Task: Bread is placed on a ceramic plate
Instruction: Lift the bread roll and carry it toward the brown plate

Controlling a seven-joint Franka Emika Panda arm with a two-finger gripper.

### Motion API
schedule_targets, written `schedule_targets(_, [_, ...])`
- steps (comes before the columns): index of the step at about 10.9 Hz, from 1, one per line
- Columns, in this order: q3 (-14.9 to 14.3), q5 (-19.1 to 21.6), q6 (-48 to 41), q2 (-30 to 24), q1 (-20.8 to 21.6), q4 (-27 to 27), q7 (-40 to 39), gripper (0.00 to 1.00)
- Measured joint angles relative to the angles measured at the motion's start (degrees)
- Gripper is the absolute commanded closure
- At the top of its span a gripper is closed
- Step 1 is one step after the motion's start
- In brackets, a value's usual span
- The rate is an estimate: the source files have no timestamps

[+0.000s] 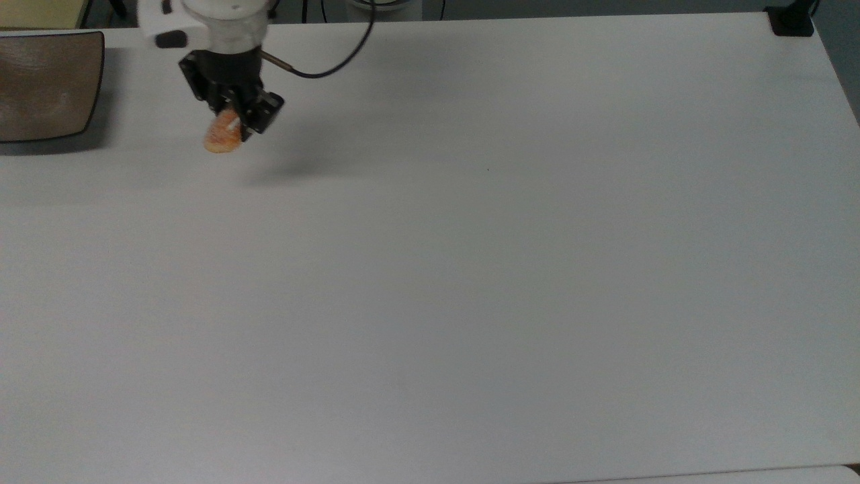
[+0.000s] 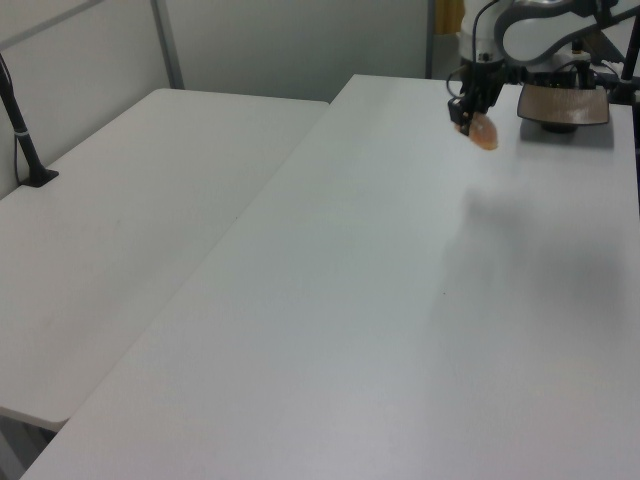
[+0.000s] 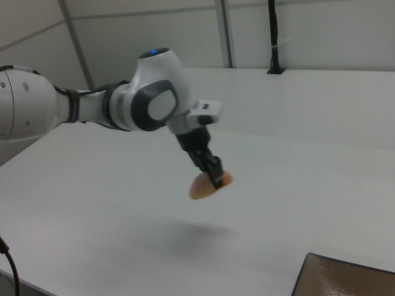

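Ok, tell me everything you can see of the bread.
The bread is a small oval orange-brown roll with pale grainy dusting and a short white stripe. It hangs tilted, clear of the white table, clamped at its upper end by the black end effector. Its shadow falls on the table. The brown plate lies apart, to the top view's left.

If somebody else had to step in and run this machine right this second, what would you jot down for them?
Gripper: shut on the bread, holding it in the air above the white table; its shadow falls on the tabletop below.
Ceramic plate: at the top view's far left edge, nothing on it, with a stretch of bare table between it and the bread.
Done: bread picked up and carried most of the way to the plate.
Left: bring it over the plate, lower, open the fingers, withdraw.
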Motion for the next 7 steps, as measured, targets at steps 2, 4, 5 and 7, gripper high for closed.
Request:
schedule_targets(2, [-7.8,4.3,0.0,0.0,-0.3,0.5,-12.4,0.65])
schedule_targets(4, [-15.7,10.0,0.5,-0.1,-0.8,0.8,-24.5,0.64])
schedule_targets(5, [-19.4,12.8,0.5,-0.1,-1.0,0.9,-30.4,0.64])
schedule_targets(7, [-25.9,17.7,0.5,-0.3,-1.6,0.9,-41.9,0.64])
